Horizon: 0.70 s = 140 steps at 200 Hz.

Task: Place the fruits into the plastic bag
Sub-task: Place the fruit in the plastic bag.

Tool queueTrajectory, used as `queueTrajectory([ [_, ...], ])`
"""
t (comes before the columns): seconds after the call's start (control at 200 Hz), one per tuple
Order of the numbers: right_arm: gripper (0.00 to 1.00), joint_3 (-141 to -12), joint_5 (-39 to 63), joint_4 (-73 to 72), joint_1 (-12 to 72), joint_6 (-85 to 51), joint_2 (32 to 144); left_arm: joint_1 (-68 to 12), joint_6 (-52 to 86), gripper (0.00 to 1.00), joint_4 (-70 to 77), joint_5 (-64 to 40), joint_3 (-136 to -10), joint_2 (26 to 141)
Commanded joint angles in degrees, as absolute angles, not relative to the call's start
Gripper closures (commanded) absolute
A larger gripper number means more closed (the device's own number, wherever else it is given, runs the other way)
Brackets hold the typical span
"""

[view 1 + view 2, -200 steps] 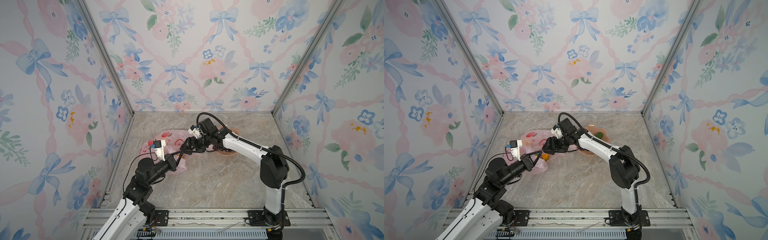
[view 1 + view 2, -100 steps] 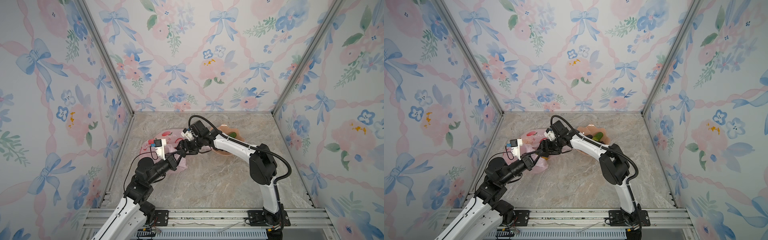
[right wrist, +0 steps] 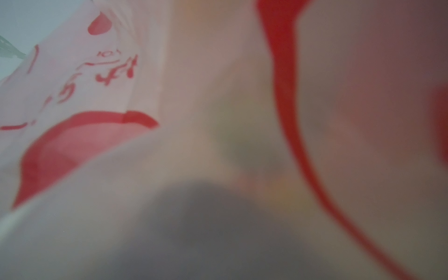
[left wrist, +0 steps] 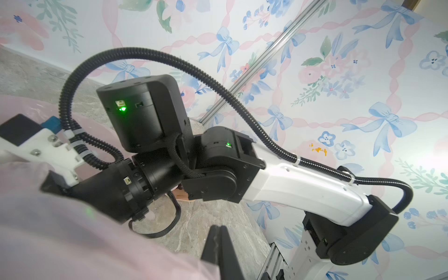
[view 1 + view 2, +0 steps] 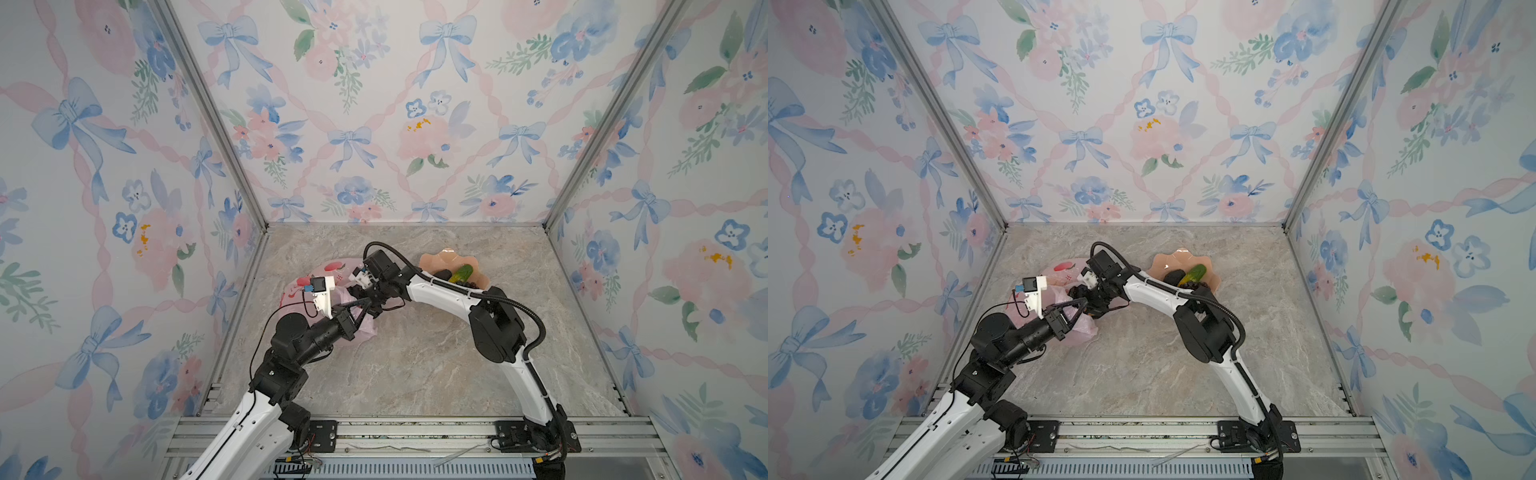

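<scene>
While left pincer (image 4: 219,230) pinches bag (image 4: 72,242) rim, dish (image 5: 432,262) apart

The claw (image 4: 219,229) is pressed shut and pinches the edge of the pink bag (image 4: 72,242), which spreads out to one side of it. Past the claw, the other arm (image 4: 291,184) reaches over the stone table (image 4: 206,218), its tip hidden by the bag.

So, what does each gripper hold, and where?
Left gripper pinches the thin translucent pink plastic bag by its rim. Right gripper is hidden inside the bag: cannot tell.
</scene>
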State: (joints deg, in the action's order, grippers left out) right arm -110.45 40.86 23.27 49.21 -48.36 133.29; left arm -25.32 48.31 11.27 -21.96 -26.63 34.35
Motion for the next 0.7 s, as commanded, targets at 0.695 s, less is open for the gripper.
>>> queueTrajectory([
  [0.695,0.03,-109.42,42.91,18.77,50.36,-50.97,133.69,-25.35,48.78,1.0,13.18,-22.24,-26.3,32.79],
])
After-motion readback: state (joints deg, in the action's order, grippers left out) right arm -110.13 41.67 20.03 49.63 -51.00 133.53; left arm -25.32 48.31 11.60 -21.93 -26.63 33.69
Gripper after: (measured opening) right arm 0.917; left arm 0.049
